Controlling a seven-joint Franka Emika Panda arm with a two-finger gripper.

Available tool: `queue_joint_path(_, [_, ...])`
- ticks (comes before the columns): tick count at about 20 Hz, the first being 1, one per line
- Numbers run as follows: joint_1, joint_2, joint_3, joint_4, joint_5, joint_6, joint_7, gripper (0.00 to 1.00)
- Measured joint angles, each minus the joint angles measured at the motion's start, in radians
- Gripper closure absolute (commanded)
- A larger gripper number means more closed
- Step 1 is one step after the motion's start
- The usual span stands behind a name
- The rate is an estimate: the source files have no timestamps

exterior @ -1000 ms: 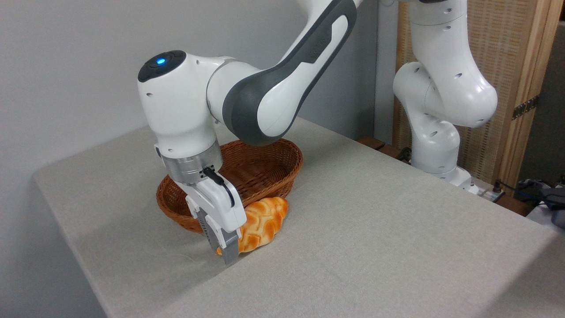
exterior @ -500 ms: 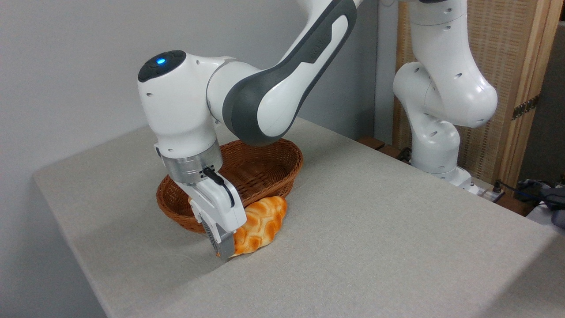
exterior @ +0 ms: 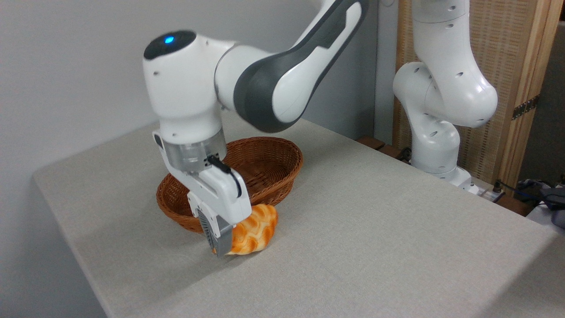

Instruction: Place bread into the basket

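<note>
Gripper [exterior: 220,242] clamps the braided loaf [exterior: 254,229] (near side of basket [exterior: 282,170]); basket interior shows bare.

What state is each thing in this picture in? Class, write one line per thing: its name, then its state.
Hand: shut on the braided loaf, pointing down at the table.
Braided loaf: gripped at its near end, outside the basket, low over the table beside the rim.
Wicker basket: upright on the table; no bread shows in the visible part of it.
Table: covered by a grey cloth lying flat.
</note>
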Motion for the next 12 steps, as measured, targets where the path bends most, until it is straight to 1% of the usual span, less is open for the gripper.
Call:
queue_joint_path(2, [0.003, -0.019, 0.014, 0.008, -0.018, 0.000, 0.014, 1.00])
queue_joint_path(5, [0.004, -0.038, 0.019, 0.016, -0.043, 0.000, 0.015, 1.00])
queue_joint_path(12, [0.004, -0.078, 0.023, 0.034, -0.078, -0.001, 0.015, 1.00])
